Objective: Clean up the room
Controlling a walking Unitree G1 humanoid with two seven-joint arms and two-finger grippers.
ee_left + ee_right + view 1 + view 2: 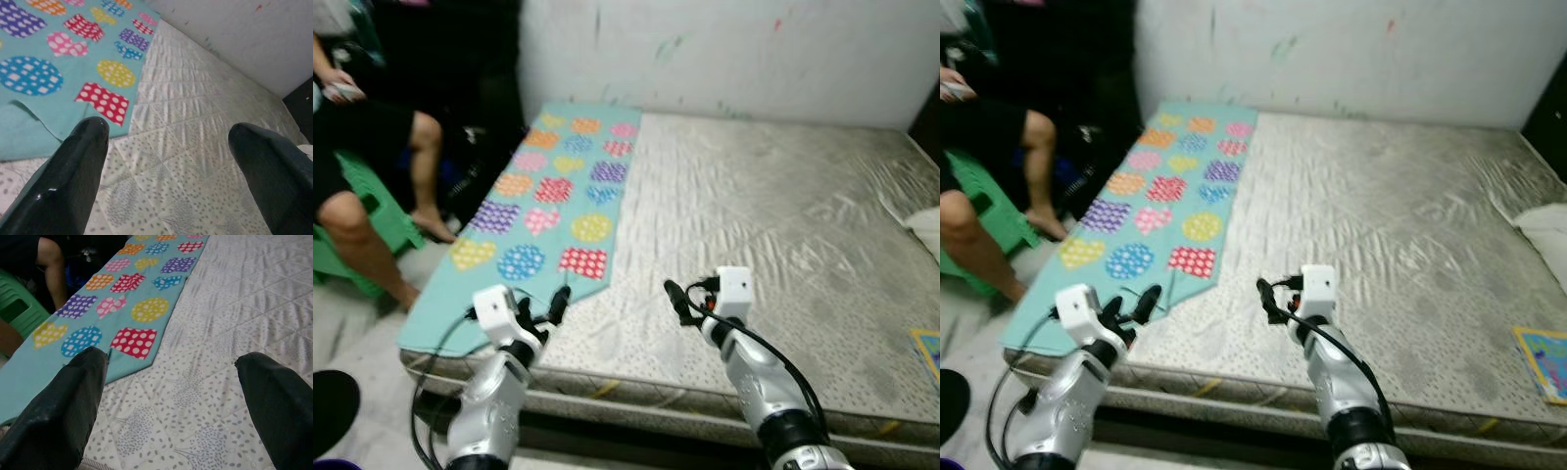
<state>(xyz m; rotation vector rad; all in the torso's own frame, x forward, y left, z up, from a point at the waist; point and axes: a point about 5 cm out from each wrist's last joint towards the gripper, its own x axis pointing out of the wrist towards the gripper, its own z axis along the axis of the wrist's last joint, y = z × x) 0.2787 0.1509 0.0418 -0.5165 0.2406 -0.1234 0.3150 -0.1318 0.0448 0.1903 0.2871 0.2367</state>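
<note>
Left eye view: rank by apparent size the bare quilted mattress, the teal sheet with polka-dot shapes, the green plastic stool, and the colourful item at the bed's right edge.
1. Bare grey quilted mattress, largest.
2. Teal sheet with polka-dot shapes along its left side.
3. Green plastic stool, partly hidden by the seated person.
4. Colourful item at the right edge, smallest; cut off by the frame, so true size is unsure.

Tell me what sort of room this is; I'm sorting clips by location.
Likely a bedroom: a bare mattress fills the room, a patterned sheet lies along its edge, and a pillow sits at its side.
</note>
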